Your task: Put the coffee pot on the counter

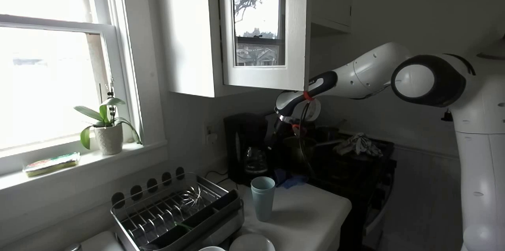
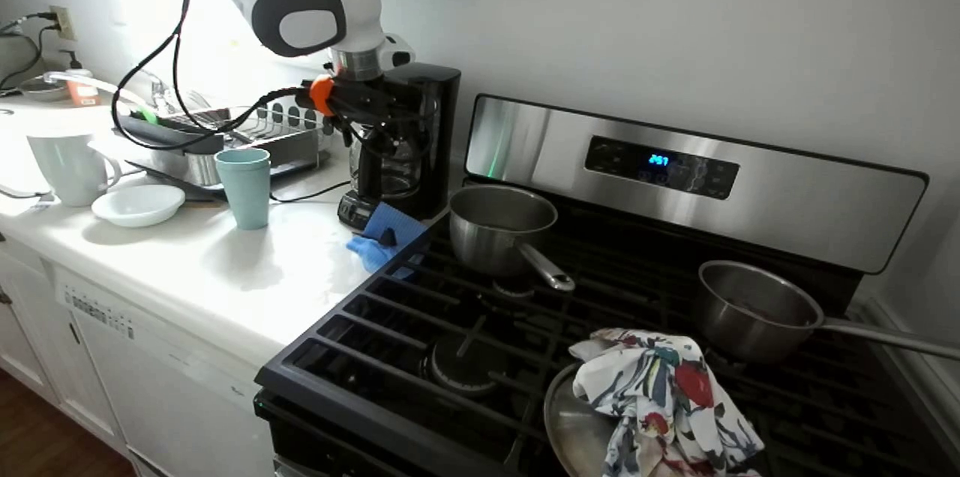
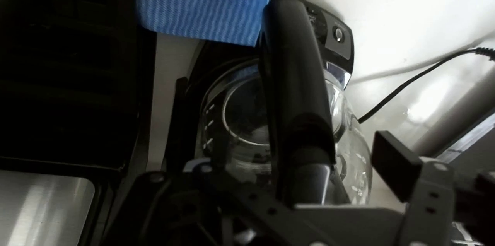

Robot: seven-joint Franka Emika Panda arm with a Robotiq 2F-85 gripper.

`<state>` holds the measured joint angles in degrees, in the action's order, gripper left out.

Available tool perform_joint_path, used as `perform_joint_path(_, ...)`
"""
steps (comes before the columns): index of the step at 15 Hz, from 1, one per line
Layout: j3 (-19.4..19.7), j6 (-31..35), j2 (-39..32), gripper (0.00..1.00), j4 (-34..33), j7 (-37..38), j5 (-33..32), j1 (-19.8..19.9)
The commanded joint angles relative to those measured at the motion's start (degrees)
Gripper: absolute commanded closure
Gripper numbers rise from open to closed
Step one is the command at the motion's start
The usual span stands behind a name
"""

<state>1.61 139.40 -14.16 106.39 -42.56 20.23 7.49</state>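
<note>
While one claw [image 3: 303,161] gapes wide, seemingly empty | one coffee pot [image 1: 255,160] | one blue cup [image 2: 247,196] | two saucepans [image 2: 480,243] [image 2: 750,327]

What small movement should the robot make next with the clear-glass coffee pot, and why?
Probably close the black claw gently on the long black handle of the clear-glass coffee pot: in the wrist view, the claw's jaws stand apart with the handle seemingly between them, and a gap beside it suggests no grip yet.

Coffee pot [image 1: 255,161] in coffee machine [image 1: 245,126]; cup [image 2: 244,190] on counter [image 2: 300,256] beside dish rack [image 1: 221,216].
</note>
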Motion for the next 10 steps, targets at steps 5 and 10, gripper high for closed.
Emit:
perform_joint_path(5,-1.52,4.40,-0.59,0.66,0.80,0.05,0.76,1.78)
perform_joint_path(10,-1.58,4.15,-0.64,0.92,0.65,-0.05,0.66,2.36)
